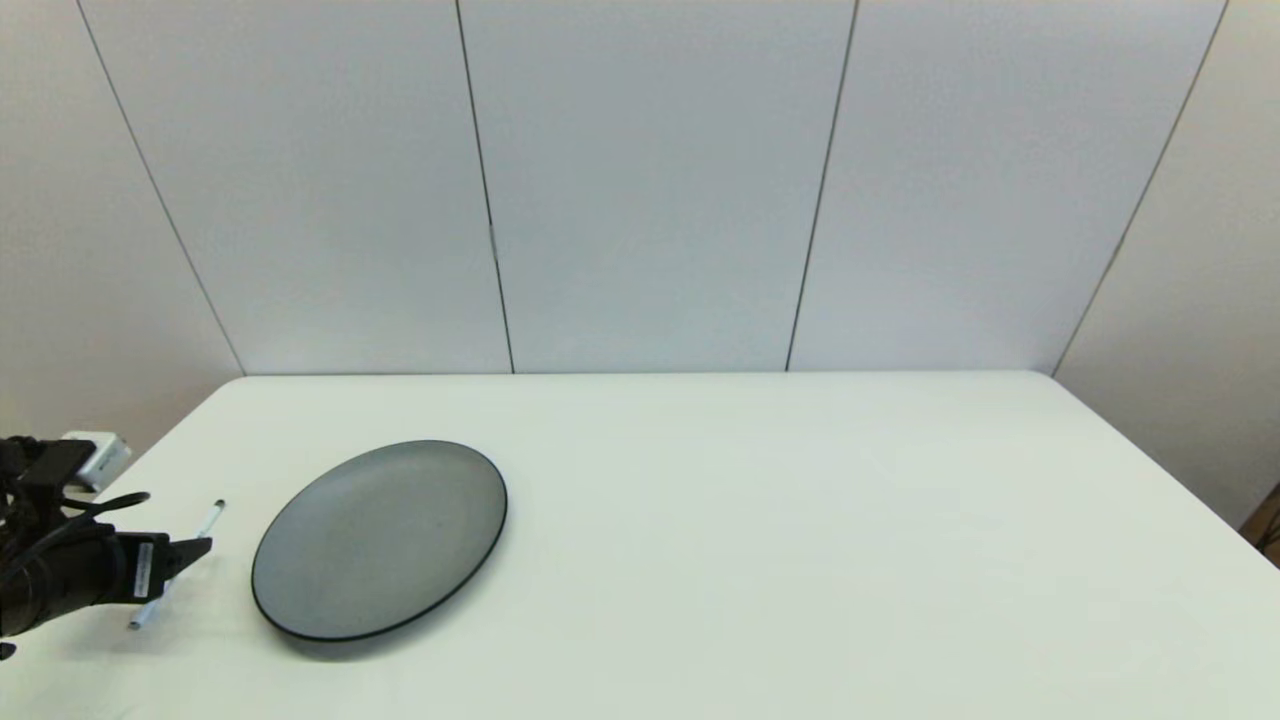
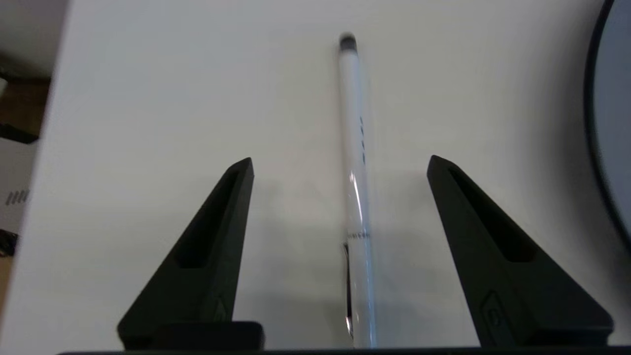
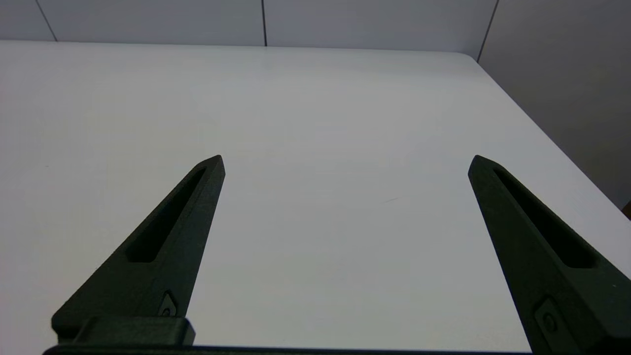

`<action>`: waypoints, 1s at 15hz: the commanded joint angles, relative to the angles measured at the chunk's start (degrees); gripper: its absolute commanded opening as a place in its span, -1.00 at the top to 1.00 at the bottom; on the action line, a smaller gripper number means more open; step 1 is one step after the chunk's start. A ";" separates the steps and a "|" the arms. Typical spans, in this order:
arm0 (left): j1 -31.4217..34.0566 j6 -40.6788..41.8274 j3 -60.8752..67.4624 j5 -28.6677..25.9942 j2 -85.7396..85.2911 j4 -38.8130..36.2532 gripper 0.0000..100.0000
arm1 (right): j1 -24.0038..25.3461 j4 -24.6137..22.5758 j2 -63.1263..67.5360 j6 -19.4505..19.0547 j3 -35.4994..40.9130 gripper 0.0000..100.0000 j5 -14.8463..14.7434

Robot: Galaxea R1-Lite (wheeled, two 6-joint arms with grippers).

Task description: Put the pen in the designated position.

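Left claw (image 2: 340, 162) spread astride pen (image 2: 356, 187), apparently untouched, beside plate (image 1: 380, 540)

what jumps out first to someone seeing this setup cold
The round grey plate with its dark rim stands out on the white table, left of centre. Just to its left, the left claw hangs open over a thin white pen lying flat between its fingers.

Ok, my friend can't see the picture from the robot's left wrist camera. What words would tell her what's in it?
A thin white pen lies flat on the white table, between the open left gripper's two black fingers, touching neither. A grey plate's dark rim curves in at one edge.
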 commanded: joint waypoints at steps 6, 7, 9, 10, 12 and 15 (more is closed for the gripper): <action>-0.33 -1.74 -20.82 -0.09 -10.56 4.13 -1.00 | 0.00 -0.13 0.06 -0.03 0.01 -1.00 0.02; -0.33 -2.71 -23.29 -0.09 -12.06 5.45 -1.00 | 0.00 -0.04 -0.02 -0.03 0.01 -1.00 0.02; -1.65 -5.52 -29.53 -0.09 -13.29 5.80 -1.00 | 0.00 -0.04 0.06 -0.03 0.01 -1.00 0.02; -1.92 -6.93 -32.34 0.08 -13.73 6.15 -1.00 | 0.00 -0.04 0.06 -0.03 0.01 -1.00 0.02; -2.00 -9.83 -37.52 0.17 -15.66 8.88 -1.00 | 0.00 -0.04 -0.02 -0.03 0.01 -1.00 0.02; -5.43 -11.50 -48.77 2.63 -19.79 23.56 -1.00 | 0.00 -0.04 0.06 -0.03 0.01 -1.00 0.02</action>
